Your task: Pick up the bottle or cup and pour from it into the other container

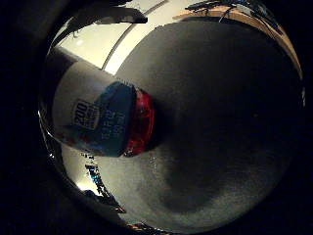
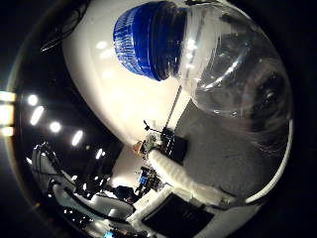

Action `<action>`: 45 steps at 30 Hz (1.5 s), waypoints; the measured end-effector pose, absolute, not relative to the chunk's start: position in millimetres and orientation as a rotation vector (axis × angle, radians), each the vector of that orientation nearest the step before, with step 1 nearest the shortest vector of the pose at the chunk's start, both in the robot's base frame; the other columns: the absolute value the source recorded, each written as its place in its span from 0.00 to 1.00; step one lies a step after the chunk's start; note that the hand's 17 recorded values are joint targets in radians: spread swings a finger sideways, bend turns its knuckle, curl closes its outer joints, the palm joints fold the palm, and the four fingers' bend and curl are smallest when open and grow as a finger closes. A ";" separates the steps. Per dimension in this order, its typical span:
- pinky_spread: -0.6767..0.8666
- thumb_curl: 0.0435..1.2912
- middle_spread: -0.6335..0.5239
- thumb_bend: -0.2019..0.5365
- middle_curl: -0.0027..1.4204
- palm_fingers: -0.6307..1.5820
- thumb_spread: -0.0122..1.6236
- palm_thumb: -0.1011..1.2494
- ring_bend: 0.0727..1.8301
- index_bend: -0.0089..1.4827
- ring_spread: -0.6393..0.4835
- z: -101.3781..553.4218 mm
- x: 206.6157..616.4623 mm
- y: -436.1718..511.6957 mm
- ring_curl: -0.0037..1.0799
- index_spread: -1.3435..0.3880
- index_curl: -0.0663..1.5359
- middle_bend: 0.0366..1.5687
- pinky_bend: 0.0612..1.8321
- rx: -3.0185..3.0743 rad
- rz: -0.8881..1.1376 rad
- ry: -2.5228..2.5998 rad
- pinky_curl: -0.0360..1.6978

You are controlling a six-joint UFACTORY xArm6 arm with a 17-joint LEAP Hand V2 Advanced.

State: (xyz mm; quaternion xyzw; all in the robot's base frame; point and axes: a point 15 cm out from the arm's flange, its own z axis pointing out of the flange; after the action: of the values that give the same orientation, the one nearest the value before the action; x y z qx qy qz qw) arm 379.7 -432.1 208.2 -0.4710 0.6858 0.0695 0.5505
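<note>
Bottle's right at my palm, nothing poured yet as far as I can tell

So here's where I'm at. The clear plastic bottle with the ribbed blue cap (image 2: 148, 39) fills a big chunk of my thumb-side view, so it's really close to my palm, cap still screwed on. On the little-finger side I'm looking at what seems to be the same bottle's white and blue label with a red band (image 1: 105, 120), lying against a grey textured surface (image 1: 220, 122) that I take for the desk.

I honestly can't tell how my hand is set, open or wrapped around the bottle, since nothing in these views clearly shows it.

Progress guess: reached the bottle, maybe gripping. I can't see the other container anywhere, so lifting, finding it and pouring are all still ahead.
</note>
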 end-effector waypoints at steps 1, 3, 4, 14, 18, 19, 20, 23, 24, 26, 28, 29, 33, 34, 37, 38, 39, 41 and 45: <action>0.70 0.22 0.55 0.26 0.24 0.47 0.64 0.45 0.43 0.15 0.61 211.3 382.3 -425.6 0.16 0.66 0.25 0.28 0.60 -1.124 0.182 1.608 0.01; 0.66 0.23 0.52 0.26 0.25 0.54 0.64 0.50 0.48 0.15 0.57 215.4 388.8 -413.3 0.17 0.65 0.26 0.32 0.58 -1.139 0.216 1.584 0.01; 0.62 0.24 0.50 0.26 0.26 0.59 0.63 0.52 0.51 0.15 0.54 216.2 391.1 -408.4 0.18 0.64 0.27 0.35 0.59 -1.146 0.232 1.579 0.01; 0.18 0.34 0.43 0.24 0.36 0.87 0.56 0.66 0.62 0.26 0.43 217.1 393.3 -374.1 0.33 0.58 0.37 0.56 0.67 -1.177 0.382 1.554 0.08; 0.20 0.38 0.44 0.24 0.39 0.89 0.52 0.68 0.67 0.39 0.43 221.2 392.8 -366.6 0.39 0.59 0.44 0.64 0.70 -1.176 0.416 1.541 0.14; 0.21 0.39 0.45 0.24 0.40 0.88 0.51 0.68 0.68 0.42 0.43 221.8 392.2 -363.7 0.40 0.60 0.46 0.65 0.71 -1.179 0.430 1.539 0.15; 0.22 0.40 0.45 0.24 0.41 0.88 0.51 0.68 0.69 0.45 0.43 221.9 391.0 -361.2 0.41 0.60 0.47 0.67 0.72 -1.184 0.443 1.539 0.17; 0.26 0.41 0.46 0.24 0.43 0.88 0.51 0.69 0.72 0.52 0.43 223.5 388.7 -354.8 0.44 0.61 0.50 0.73 0.75 -1.199 0.473 1.537 0.21; 0.27 0.42 0.46 0.24 0.43 0.87 0.51 0.70 0.74 0.56 0.43 224.3 387.8 -352.1 0.46 0.62 0.51 0.76 0.76 -1.202 0.486 1.532 0.22; 0.29 0.43 0.46 0.24 0.44 0.86 0.50 0.71 0.75 0.60 0.43 227.1 386.8 -348.9 0.48 0.63 0.53 0.79 0.78 -1.202 0.500 1.525 0.24; 0.30 0.45 0.46 0.25 0.45 0.85 0.50 0.73 0.77 0.64 0.43 231.2 387.4 -346.9 0.49 0.63 0.54 0.81 0.80 -1.208 0.502 1.520 0.26; 0.31 0.46 0.46 0.25 0.45 0.84 0.50 0.74 0.77 0.65 0.43 233.1 387.8 -346.9 0.50 0.64 0.54 0.82 0.80 -1.210 0.498 1.518 0.27; 0.31 0.50 0.46 0.25 0.46 0.82 0.46 0.76 0.79 0.69 0.43 247.5 390.9 -345.7 0.52 0.65 0.55 0.85 0.82 -1.230 0.473 1.514 0.30; 0.31 0.50 0.46 0.24 0.46 0.82 0.46 0.77 0.79 0.69 0.43 255.6 394.8 -340.5 0.53 0.65 0.55 0.86 0.82 -1.254 0.469 1.507 0.31; 0.32 0.53 0.46 0.24 0.46 0.82 0.45 0.77 0.80 0.70 0.43 276.6 405.2 -326.8 0.54 0.65 0.55 0.86 0.82 -1.317 0.454 1.495 0.33; 0.32 0.53 0.46 0.25 0.46 0.82 0.45 0.78 0.80 0.71 0.43 282.7 407.2 -322.3 0.54 0.65 0.55 0.87 0.82 -1.339 0.452 1.495 0.34; 0.32 0.53 0.46 0.24 0.46 0.82 0.45 0.78 0.80 0.71 0.43 288.2 406.6 -319.2 0.54 0.65 0.55 0.87 0.82 -1.365 0.449 1.502 0.34; 0.33 0.54 0.46 0.24 0.46 0.82 0.45 0.78 0.80 0.71 0.43 303.9 406.2 -310.4 0.54 0.65 0.55 0.87 0.81 -1.436 0.435 1.516 0.35; 0.33 0.57 0.46 0.24 0.47 0.81 0.42 0.79 0.80 0.72 0.43 332.1 417.5 -286.4 0.55 0.65 0.56 0.88 0.81 -1.502 0.432 1.520 0.37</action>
State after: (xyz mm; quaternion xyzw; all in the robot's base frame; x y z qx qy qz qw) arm 417.5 -286.4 332.1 -0.6108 0.6182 0.1757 0.4625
